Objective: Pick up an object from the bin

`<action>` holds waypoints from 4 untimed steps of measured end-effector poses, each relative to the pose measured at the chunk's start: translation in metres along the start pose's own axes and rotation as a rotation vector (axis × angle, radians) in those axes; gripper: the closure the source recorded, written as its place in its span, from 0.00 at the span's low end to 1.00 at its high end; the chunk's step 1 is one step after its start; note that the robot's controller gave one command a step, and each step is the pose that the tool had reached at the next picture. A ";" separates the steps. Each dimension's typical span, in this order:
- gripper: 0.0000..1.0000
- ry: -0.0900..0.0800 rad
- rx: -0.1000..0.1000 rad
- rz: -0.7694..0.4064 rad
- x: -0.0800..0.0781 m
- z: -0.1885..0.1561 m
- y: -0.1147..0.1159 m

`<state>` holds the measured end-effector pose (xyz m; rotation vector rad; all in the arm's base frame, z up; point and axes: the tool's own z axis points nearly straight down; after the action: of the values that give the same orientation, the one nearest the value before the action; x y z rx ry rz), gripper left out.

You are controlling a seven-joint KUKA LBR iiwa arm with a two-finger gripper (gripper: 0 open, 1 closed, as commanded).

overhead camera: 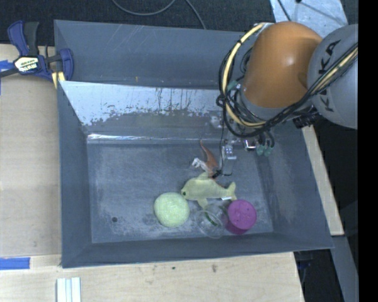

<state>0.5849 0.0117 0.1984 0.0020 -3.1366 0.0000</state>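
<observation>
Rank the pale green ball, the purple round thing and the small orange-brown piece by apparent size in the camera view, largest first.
1. pale green ball, largest by a little
2. purple round thing, close behind it
3. orange-brown piece, clearly the smallest

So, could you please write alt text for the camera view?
The gripper hangs low in a grey metal bin, close by a pale yellow fish-shaped toy. A pale green ball and a magenta round thing flank the toy.

1 camera, steeply downward onto the bin (132, 168), slightly oblique
</observation>
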 end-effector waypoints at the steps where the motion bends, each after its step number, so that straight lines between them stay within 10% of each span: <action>1: 0.00 -0.009 0.000 0.000 -0.002 -0.005 0.000; 2: 0.00 -0.012 -0.001 0.068 0.018 0.071 -0.008; 4: 0.00 -0.008 -0.001 0.186 0.043 0.080 -0.022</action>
<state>0.5420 -0.0106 0.1182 -0.2895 -3.1308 -0.0003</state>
